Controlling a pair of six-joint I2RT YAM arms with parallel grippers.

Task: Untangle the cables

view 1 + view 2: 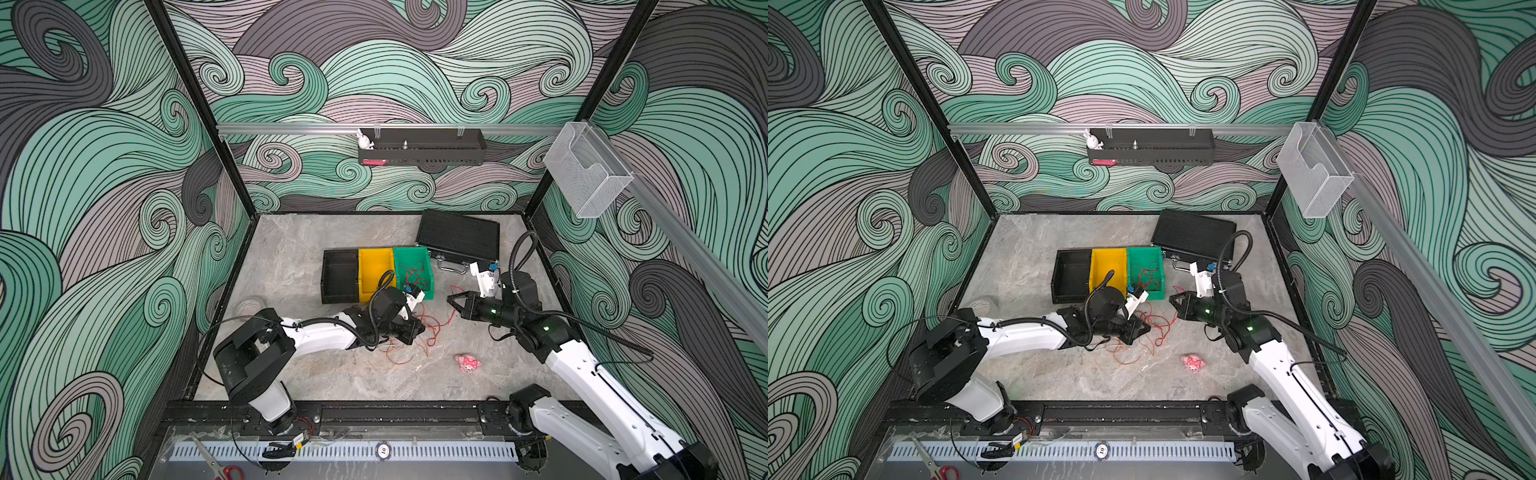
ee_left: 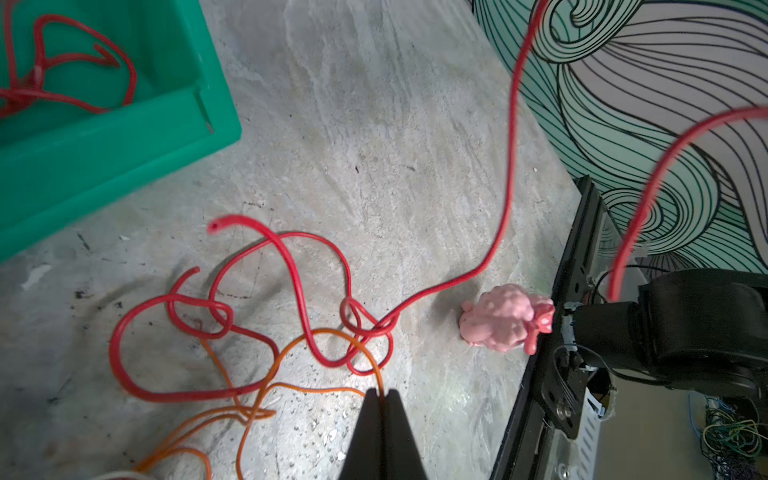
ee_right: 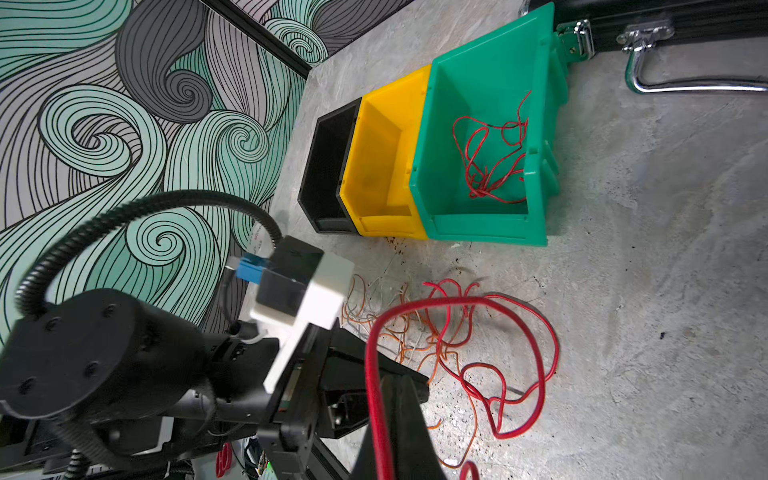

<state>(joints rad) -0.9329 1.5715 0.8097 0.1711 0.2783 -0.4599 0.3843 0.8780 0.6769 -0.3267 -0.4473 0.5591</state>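
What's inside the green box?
A loose tangle of red cables lies on the floor of the green box. Nothing else shows in the right wrist view. In a top view the left arm's camera covers its near corner.

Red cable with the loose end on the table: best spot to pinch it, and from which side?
Pinch the red cable just behind its free end, from straight above, jaws across the strand. That stretch arcs alone over bare table, clear of the knots and the orange cable.
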